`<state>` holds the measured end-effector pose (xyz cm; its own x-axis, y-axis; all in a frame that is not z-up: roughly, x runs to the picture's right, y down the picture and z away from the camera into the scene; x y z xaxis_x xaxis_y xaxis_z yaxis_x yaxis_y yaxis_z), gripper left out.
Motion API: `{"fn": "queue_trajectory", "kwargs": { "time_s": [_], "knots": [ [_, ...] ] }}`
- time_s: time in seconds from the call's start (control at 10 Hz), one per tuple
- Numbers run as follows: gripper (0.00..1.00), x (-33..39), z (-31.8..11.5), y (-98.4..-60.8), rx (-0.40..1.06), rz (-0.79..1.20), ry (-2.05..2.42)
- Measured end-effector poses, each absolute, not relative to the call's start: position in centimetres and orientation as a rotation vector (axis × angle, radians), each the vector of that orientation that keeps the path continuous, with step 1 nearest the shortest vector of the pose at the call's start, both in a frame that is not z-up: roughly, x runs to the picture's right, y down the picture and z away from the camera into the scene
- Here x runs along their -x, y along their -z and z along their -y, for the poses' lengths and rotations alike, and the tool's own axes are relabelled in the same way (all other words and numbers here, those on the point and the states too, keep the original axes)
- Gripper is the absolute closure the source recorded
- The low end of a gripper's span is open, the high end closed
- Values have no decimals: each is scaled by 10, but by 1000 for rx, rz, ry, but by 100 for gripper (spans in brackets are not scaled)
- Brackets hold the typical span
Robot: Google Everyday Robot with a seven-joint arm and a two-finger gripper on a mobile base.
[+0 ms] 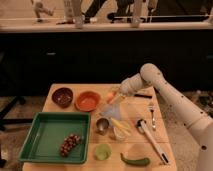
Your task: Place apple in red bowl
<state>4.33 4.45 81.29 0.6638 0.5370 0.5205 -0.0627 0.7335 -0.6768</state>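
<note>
The apple, small and orange-red, sits between the fingers of my gripper, a little above the wooden table near its back middle. The gripper is shut on the apple. The red bowl, bright orange-red and shallow, stands on the table just left of the gripper and looks empty. My white arm reaches in from the right.
A maroon bowl stands left of the red bowl. A green tray holds dark grapes. A metal cup, a clear cup with something yellow, a green cup, a green pepper, a fork and a long utensil lie in front.
</note>
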Motion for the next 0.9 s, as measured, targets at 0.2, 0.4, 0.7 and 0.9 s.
{"fn": "queue_trajectory", "kwargs": {
  "time_s": [0.2, 0.4, 0.7, 0.9],
  "knots": [
    [100, -35, -45, -816, 682, 786, -367],
    [100, -24, -47, -820, 692, 795, -361],
    [100, -4, -50, -830, 708, 808, -354],
    [100, 8, -51, -834, 718, 816, -347]
  ]
}}
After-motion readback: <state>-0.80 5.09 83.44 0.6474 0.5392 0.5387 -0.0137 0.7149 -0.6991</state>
